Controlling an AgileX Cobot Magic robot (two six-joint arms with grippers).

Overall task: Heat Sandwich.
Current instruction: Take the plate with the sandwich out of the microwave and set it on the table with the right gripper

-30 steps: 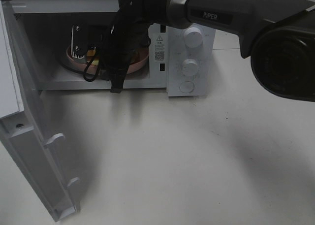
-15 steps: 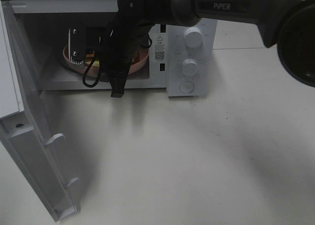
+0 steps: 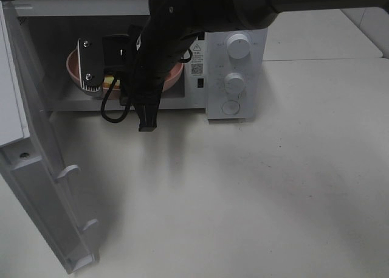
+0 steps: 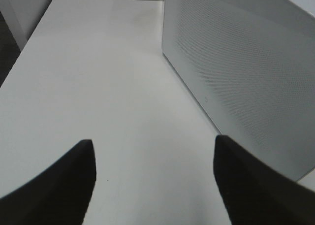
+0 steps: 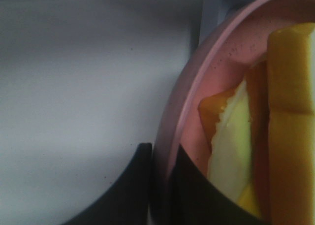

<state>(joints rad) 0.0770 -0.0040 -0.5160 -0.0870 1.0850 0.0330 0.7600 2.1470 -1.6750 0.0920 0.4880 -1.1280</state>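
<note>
The right gripper (image 5: 160, 185) is clenched on the rim of the pink plate (image 5: 231, 43), one finger on each side of the edge; the plate sits inside the open microwave (image 3: 234, 77), and the sandwich (image 5: 275, 121) lies on it, its yellow-tan edges just beside the pinched rim. The left gripper (image 4: 155, 180) hangs released over the white table (image 4: 98, 87), beside the microwave's perforated wall, holding nothing.

The dark right gripper (image 5: 160, 185) pinches the rim of the round pink plate (image 5: 197, 77), one finger on each side of it. On the plate lies the yellowish-tan, pale-centred sandwich (image 5: 275, 116), just beside the inner finger.
</note>
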